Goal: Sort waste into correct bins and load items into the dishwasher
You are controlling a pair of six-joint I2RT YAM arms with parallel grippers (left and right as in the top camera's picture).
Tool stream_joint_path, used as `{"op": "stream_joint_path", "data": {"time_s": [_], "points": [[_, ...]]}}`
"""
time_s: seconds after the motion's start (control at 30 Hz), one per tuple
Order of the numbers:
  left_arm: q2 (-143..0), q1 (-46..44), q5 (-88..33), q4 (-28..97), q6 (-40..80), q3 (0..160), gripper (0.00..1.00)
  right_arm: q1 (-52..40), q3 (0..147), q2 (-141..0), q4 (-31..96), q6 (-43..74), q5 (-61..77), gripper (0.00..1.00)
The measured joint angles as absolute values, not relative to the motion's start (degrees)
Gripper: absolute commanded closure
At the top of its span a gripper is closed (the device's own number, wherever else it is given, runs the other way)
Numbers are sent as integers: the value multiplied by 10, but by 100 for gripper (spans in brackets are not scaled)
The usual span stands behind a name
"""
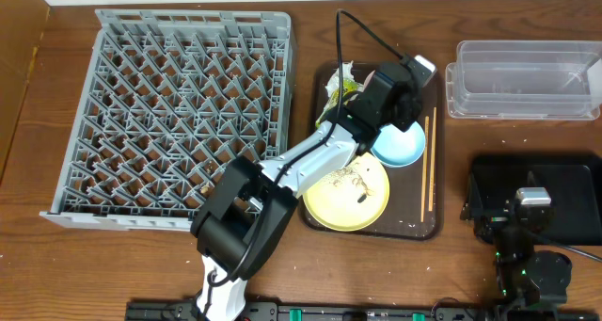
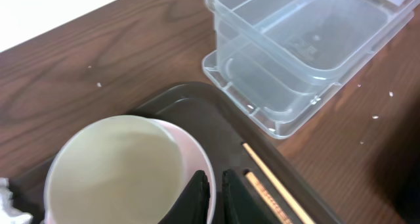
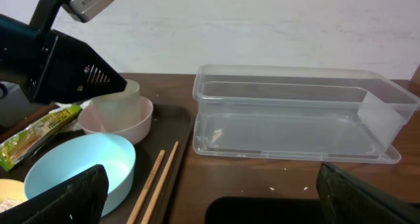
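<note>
While end effector (image 2: 217, 196) hovers above pink bowl (image 2: 197, 152), wrapper (image 3: 36, 133) lettering, chopsticks (image 2: 266, 192) stamp unreadable

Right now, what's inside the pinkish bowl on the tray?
A cream cup stands inside the pinkish-white bowl, filling most of it. The cup looks empty. The bowl's floor beneath the cup is hidden.

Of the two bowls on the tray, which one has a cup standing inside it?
The pinkish-white bowl; the cream cup stands in it. The light-blue bowl beside it looks empty.
</note>
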State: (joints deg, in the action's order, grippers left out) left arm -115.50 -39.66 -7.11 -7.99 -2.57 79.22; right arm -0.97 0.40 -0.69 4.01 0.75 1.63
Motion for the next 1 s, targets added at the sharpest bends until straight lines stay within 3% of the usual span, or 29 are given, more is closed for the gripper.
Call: {"op": "stream_joint_path", "data": {"time_s": [0.1, 0.17, 0.23, 0.47, 0.7, 0.9, 1.0], "points": [[-1151, -392, -71, -78, -21, 792, 46, -10, 4, -7, 40, 8, 16, 1], [-1136, -390, -72, -69, -21, 791, 25, -10, 4, -7, 40, 8, 16, 1], [-1105, -386, -71, -47, -18, 791, 15, -10, 4, -7, 40, 8, 16, 1], [-914, -296, -56, 135, 38, 794, 10, -10, 4, -7, 40, 8, 16, 1], [-766, -60, -37, 389, 145, 796, 8, -10, 4, -7, 40, 8, 16, 1], [-670, 105, -34, 501, 177, 796, 7, -10, 4, -7, 33, 12, 21, 1], [-641, 161, -32, 540, 182, 796, 7, -10, 4, -7, 6, 67, 82, 1]]}}
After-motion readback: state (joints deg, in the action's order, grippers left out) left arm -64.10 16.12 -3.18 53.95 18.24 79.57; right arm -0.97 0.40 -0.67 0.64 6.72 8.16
